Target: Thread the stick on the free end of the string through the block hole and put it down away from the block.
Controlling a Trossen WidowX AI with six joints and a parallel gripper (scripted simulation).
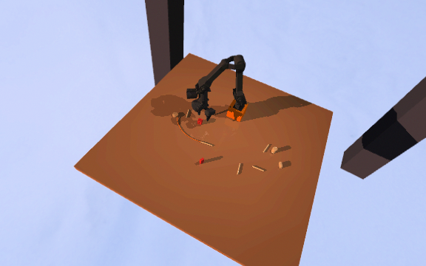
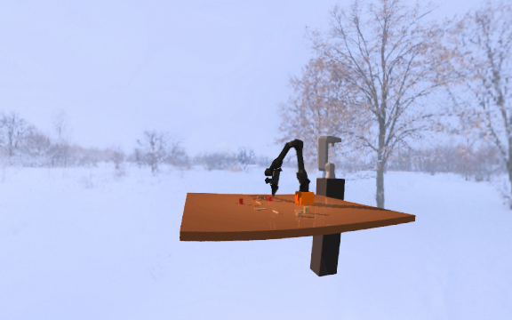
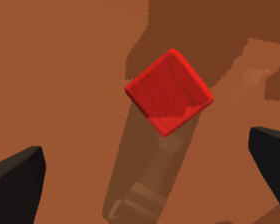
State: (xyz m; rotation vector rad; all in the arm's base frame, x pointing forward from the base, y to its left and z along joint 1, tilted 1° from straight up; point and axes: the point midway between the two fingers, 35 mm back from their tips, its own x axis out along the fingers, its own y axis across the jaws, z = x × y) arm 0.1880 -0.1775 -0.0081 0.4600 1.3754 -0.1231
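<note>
Stick on string: flat on the brown tabletop (image 1: 183,192) (image 2: 256,233), apart from both red blocks.
Long axis: in the top view, the thin stick (image 1: 208,143) continues the curved orange string (image 1: 184,132), its free end pointing away from the round button (image 1: 174,114).
Fingers (image 1: 210,112) (image 2: 274,190): wide open, gripping nothing, near the red block (image 1: 200,121) (image 2: 270,198) (image 3: 169,92).
Surroundings: exterior view alone gives me snowy ground and trees (image 2: 381,116).
Wrist view: block face sits diamond-wise; I see no stick.
</note>
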